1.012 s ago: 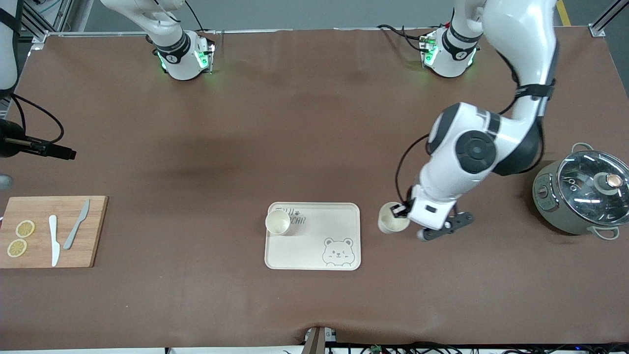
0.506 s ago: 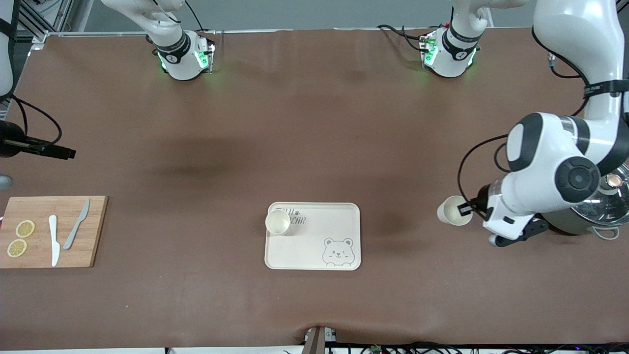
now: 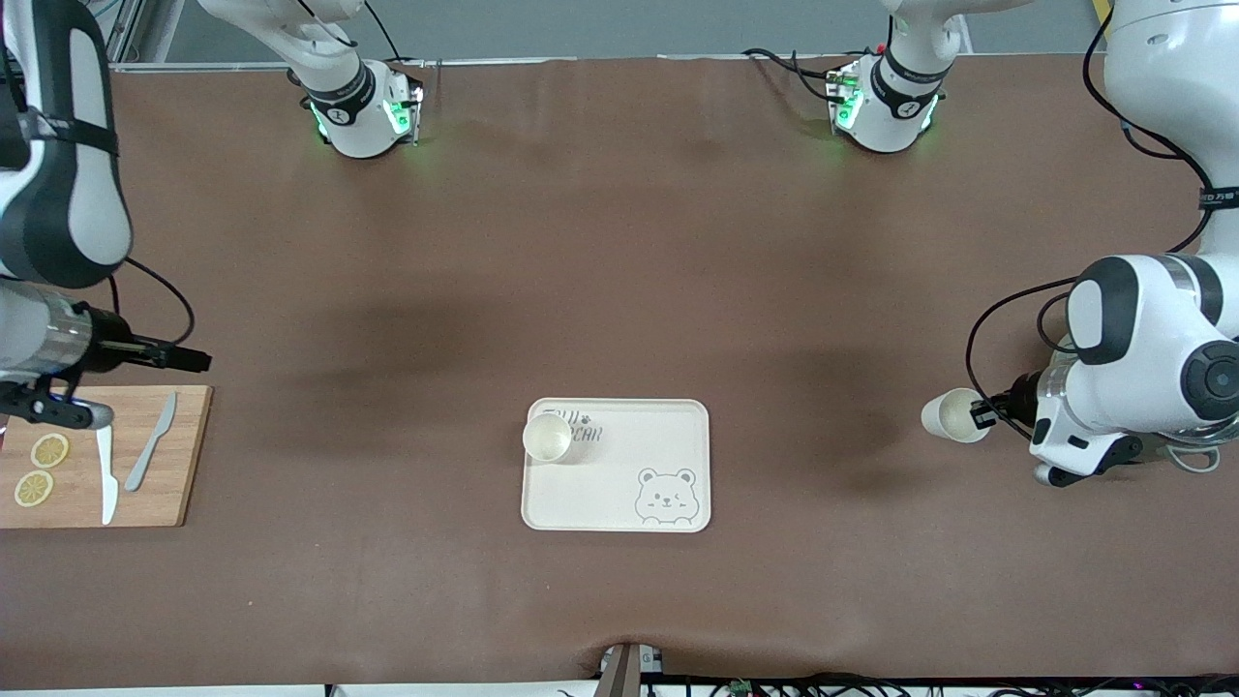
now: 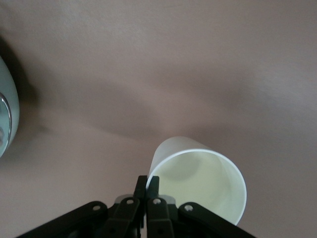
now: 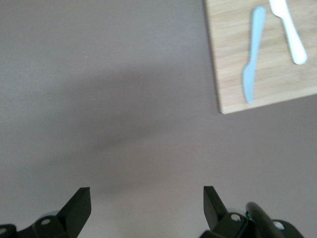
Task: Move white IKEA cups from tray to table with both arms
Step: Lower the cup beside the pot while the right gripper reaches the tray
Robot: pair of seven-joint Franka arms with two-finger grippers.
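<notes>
One white cup (image 3: pixel 547 438) stands upright on the bear tray (image 3: pixel 629 484), at the corner toward the right arm's end. My left gripper (image 3: pixel 980 411) is shut on the rim of the second white cup (image 3: pixel 951 415) and holds it tilted above bare table beside the pot. In the left wrist view the fingers (image 4: pixel 148 182) pinch the wall of that cup (image 4: pixel 198 173). My right gripper (image 3: pixel 194 361) is open and empty, over the table at the edge of the cutting board. Its jaws stand wide apart in the right wrist view (image 5: pixel 147 203).
A wooden cutting board (image 3: pixel 189 455) with two knives (image 3: pixel 150 440) and lemon slices (image 3: pixel 48 450) lies at the right arm's end; it also shows in the right wrist view (image 5: pixel 228 74). A grey-green pot (image 3: pixel 1195 457) sits under the left arm, its edge in the left wrist view (image 4: pixel 7 124).
My left gripper has carried the cup from beside the tray toward the pot at the left arm's end. The right arm has come down into view over the cutting board.
</notes>
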